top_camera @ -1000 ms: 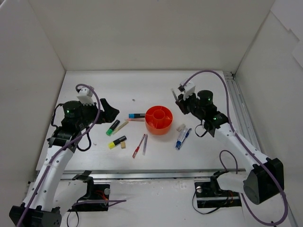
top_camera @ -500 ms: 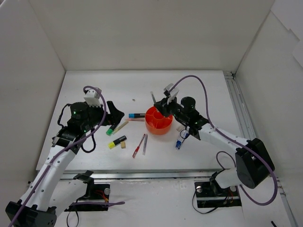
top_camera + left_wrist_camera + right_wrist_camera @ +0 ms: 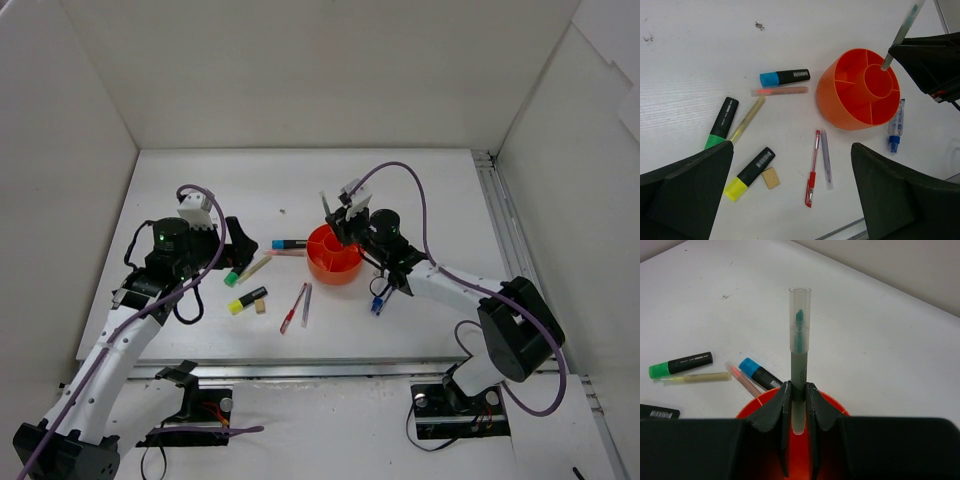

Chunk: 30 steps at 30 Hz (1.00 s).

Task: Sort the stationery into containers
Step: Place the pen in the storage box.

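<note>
My right gripper [image 3: 798, 390] is shut on a grey-green pen [image 3: 799, 340] with a clear cap. It holds the pen upright over the orange tub [image 3: 335, 262], the lower end at the central ring [image 3: 878, 80]. My left gripper [image 3: 791, 147] hangs open and empty above the table. Below it lie a red pen [image 3: 812, 167], a grey pen [image 3: 826, 159], a yellow-capped highlighter [image 3: 750, 172] and a tan eraser [image 3: 771, 177]. A green-capped highlighter [image 3: 721, 122], a yellow pen [image 3: 747, 118], a blue-capped highlighter [image 3: 785, 77] and a pink pen [image 3: 780, 91] lie left of the tub.
A blue-white marker [image 3: 895, 125] lies right of the tub, partly under my right arm [image 3: 450, 285]. White walls enclose the table on three sides. A metal rail [image 3: 500, 215] runs along the right edge.
My right gripper has swung left with the pen, from right of the tub to over its centre. My left gripper has come down slightly and stays open.
</note>
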Motion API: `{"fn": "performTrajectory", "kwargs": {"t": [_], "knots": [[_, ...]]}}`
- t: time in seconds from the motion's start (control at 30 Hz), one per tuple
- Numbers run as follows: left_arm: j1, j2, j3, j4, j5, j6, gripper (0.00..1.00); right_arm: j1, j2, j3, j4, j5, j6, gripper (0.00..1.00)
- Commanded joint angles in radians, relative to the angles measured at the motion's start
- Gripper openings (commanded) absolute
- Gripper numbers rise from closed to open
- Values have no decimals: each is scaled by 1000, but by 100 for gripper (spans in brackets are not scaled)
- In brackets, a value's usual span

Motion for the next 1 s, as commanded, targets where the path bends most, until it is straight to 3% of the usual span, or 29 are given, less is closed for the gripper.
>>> {"fn": "performTrajectory", "kwargs": {"t": [0.0,0.47,0.67,0.97], "knots": [[-4,4,36,9,-40,21,100,3,-12,-5,119,54,-20,2],[-4,24,31,-5,-48,10,100,3,2,-85,129,23,11,8],[-4,20,23,-5,-52,4,100,3,-27,-123,133,11,31,21],[-4,15,25,-14,-48,1,100,17,-141,-146,130,15,68,55]]}}
